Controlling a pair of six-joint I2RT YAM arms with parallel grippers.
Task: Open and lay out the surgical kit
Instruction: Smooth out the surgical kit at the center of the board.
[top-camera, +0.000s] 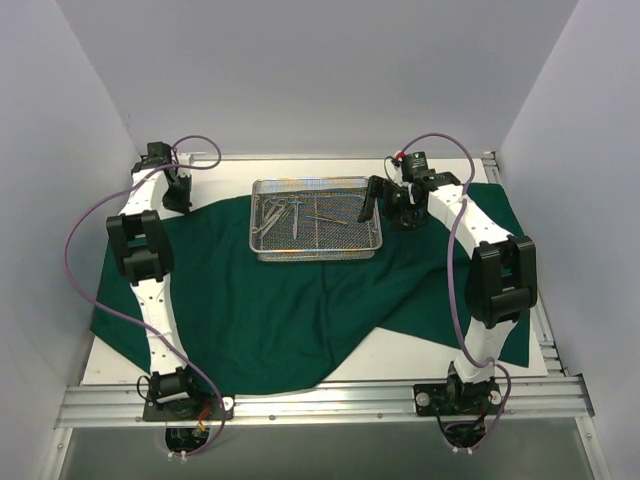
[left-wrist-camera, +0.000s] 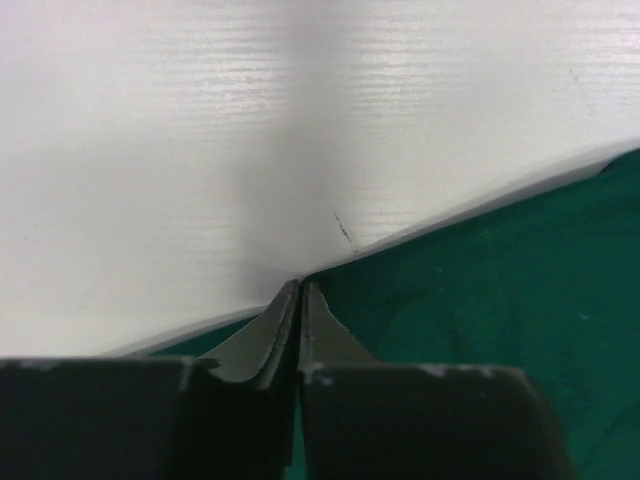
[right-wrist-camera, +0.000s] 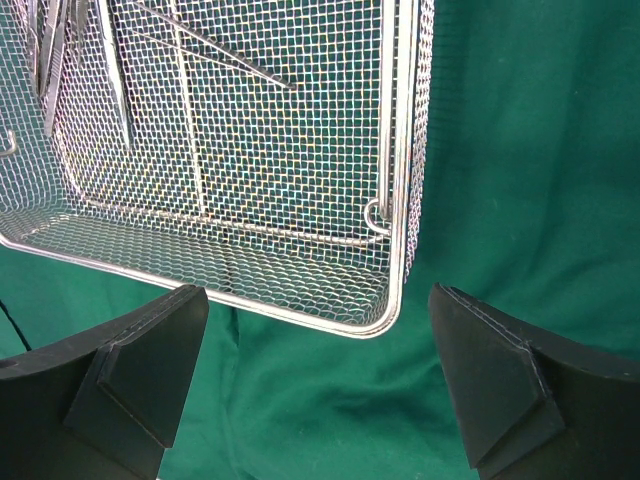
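Pinching with left gripper (left-wrist-camera: 298, 300), jaws nearly shut, apparently on far-left edge of green cloth (left-wrist-camera: 480, 300) where bench (left-wrist-camera: 200, 150) is showing. Holding right gripper (right-wrist-camera: 315, 310) wide, flanking a right-end corner of mesh tray (right-wrist-camera: 250, 200). Sitting mid-cloth, long axis running left-right, steel tools (top-camera: 295, 212) inside, lying much nearer right arm.
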